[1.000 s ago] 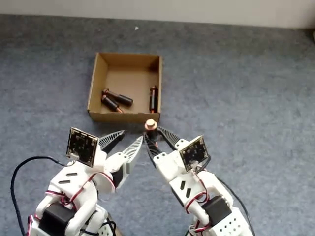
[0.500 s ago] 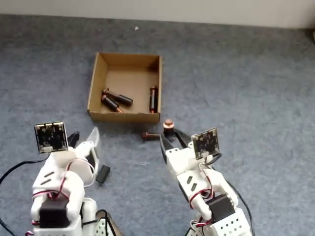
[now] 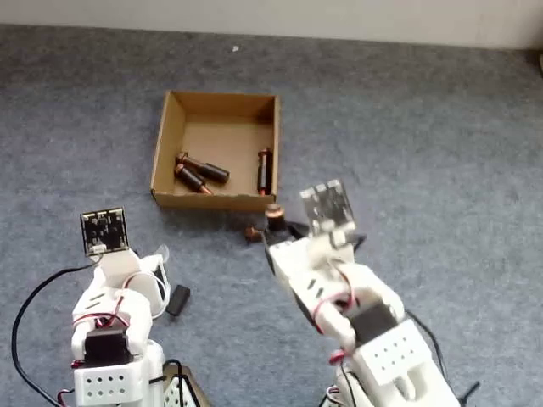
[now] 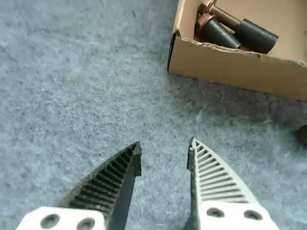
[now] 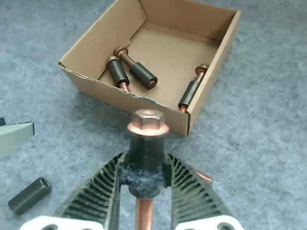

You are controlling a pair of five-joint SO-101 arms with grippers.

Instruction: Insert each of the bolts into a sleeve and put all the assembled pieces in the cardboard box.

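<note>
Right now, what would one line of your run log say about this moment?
right gripper: shut on sleeved bolt | left gripper: open, empty | cardboard box: three assemblies | carpet: loose sleeve, loose bolt

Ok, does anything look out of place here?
A bare bolt lies on the carpet just outside the box, and a lone sleeve lies apart from it beside the left arm. Neither is assembled yet.

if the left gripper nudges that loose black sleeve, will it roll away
Probably rolls a little: the loose sleeve is a smooth cylinder on its side. The carpet looks fuzzy and likely stops it soon. It looks rigid, so the left gripper shouldn't squash it.
</note>
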